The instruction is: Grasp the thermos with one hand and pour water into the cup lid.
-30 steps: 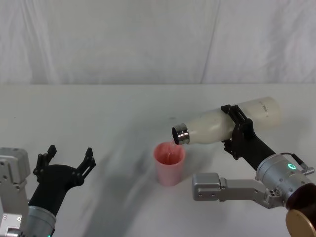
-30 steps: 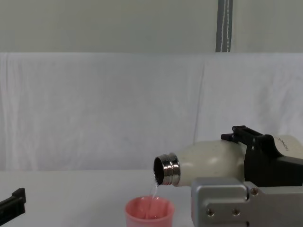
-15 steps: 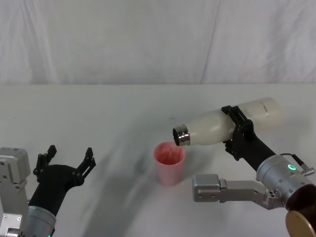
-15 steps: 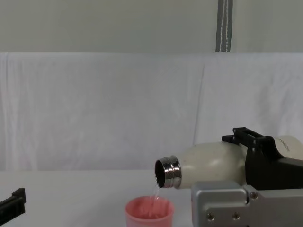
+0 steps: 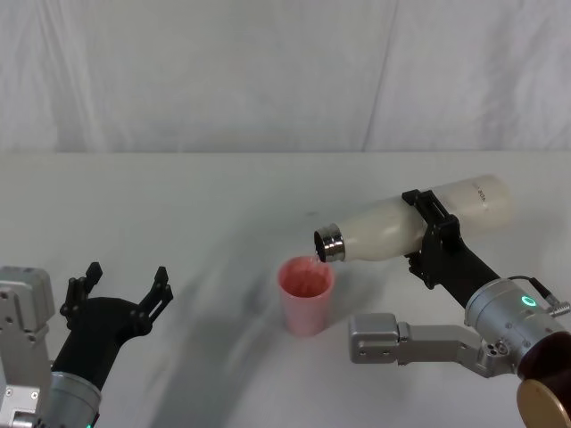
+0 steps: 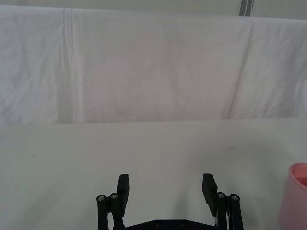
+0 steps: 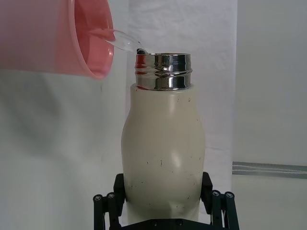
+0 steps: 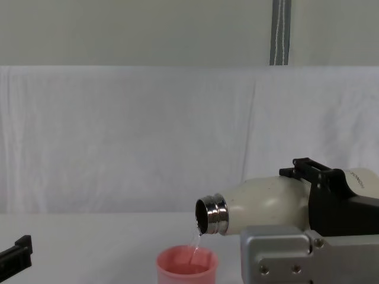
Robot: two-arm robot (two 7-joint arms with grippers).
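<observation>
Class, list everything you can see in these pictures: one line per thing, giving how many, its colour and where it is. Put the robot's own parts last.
Cream-white speckled thermos with a shiny steel threaded neck: one, cream-white, held tipped almost level above the table, mouth over the cup, right of centre.
Small round pink cup lid: one, pink, upright on the table just below the thermos mouth.
Thin stream of water: one, clear, falling from the thermos mouth into the cup lid.
White cloth-covered table: one, white, under everything.
White draped backdrop: one, white, behind the table.
Right gripper: one, black, clamped around the thermos body.
Left gripper: one, black, open, low at the left, apart from the cup lid.
</observation>
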